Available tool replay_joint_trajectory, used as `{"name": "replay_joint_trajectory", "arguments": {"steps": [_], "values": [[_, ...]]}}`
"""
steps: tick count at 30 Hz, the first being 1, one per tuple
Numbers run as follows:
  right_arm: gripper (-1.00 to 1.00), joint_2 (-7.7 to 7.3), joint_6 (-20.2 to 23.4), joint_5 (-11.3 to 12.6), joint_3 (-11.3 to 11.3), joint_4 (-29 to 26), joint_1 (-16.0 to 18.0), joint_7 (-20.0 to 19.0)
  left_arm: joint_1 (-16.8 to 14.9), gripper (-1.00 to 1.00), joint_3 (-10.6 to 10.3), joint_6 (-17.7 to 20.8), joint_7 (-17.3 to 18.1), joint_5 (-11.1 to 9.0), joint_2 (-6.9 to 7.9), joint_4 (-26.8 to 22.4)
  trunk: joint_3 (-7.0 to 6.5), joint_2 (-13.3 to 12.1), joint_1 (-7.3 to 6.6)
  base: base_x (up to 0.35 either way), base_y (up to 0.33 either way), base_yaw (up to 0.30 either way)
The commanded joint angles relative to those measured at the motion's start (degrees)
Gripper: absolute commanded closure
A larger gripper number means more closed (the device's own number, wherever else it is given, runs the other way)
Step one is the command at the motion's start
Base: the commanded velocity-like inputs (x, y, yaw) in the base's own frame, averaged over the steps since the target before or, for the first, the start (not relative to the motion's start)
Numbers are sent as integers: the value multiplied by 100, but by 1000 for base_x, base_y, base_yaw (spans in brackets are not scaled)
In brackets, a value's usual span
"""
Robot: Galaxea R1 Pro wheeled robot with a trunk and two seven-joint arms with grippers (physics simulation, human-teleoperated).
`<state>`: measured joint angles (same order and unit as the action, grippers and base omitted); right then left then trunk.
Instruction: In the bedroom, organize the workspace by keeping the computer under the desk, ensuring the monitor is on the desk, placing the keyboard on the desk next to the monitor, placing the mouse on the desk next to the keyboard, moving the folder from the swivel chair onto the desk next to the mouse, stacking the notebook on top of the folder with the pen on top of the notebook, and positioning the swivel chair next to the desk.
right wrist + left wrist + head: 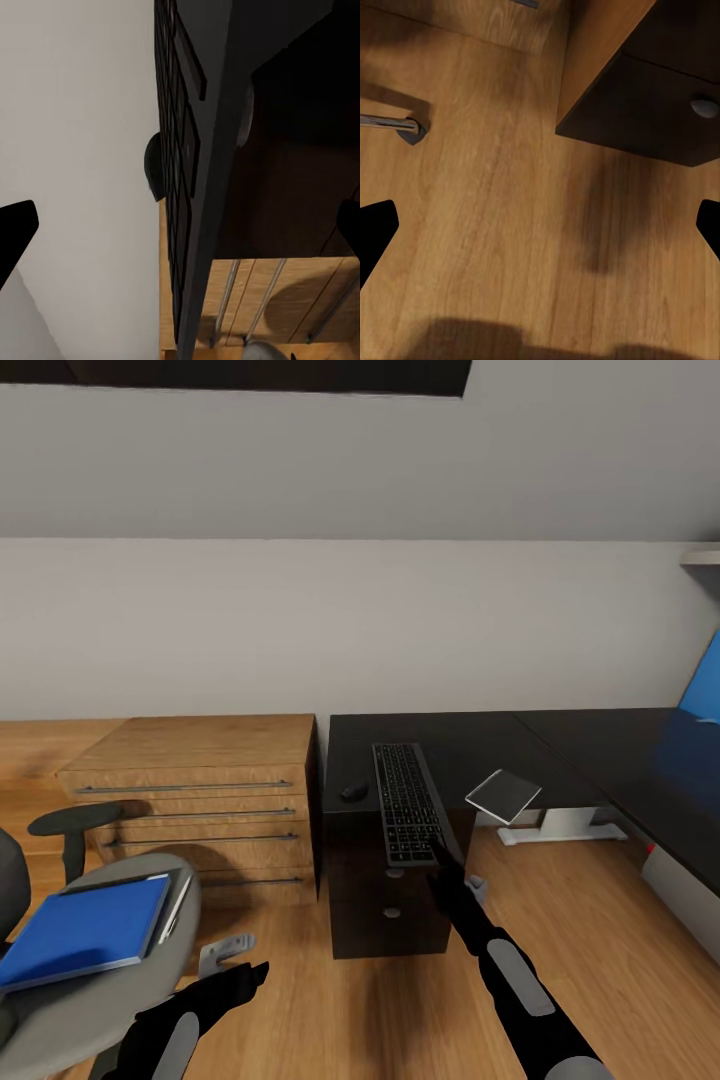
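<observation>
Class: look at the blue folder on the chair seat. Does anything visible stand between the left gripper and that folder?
Nothing visible does. The left gripper hangs low over bare floor beside the swivel chair, and the folder lies uncovered on the seat, with only a pen beside it.

keyboard [407, 800] on desk [560, 745] w/ mouse [353, 792] left, folder [82, 933] on swivel chair [120, 1000], cabinet [200, 800] left of desk

No legible text, labels, brands, numbers or signs anywhere. Checked the slim silver-grey keyboard with black keys [408, 801] lying on the black-topped desk [560, 745]: key legends are too small and blurred to read, in the right wrist view as well. The flat bright blue folder [82, 932], well to the left of the desk, has a plain cover. The light-wood drawer cabinet [200, 790] just beside the desk bears no marking.
</observation>
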<state>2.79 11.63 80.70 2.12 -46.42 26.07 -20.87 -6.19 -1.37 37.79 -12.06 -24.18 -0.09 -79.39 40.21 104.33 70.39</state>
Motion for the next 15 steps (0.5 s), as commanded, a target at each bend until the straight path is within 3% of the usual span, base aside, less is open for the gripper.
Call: {"name": "replay_joint_trajectory", "arguments": {"steps": [1, 9, 15], "values": [[-100, 0, 26, 60, 3, 2, 3, 9, -4, -100, -4, 18, -51, -60, 0, -7, 5, 3, -1, 0, 0, 0], [-100, 2, 24, 60, 8, 2, 3, 45, -1, -100, -4, 14, -51, -55, 0, -7, 5, 3, -1, 3, 0, 0], [-100, 0, 24, 60, 2, 2, 3, 48, -4, -100, -4, 17, -51, -59, 0, -7, 5, 3, -1, 154, 28, 0]]}}
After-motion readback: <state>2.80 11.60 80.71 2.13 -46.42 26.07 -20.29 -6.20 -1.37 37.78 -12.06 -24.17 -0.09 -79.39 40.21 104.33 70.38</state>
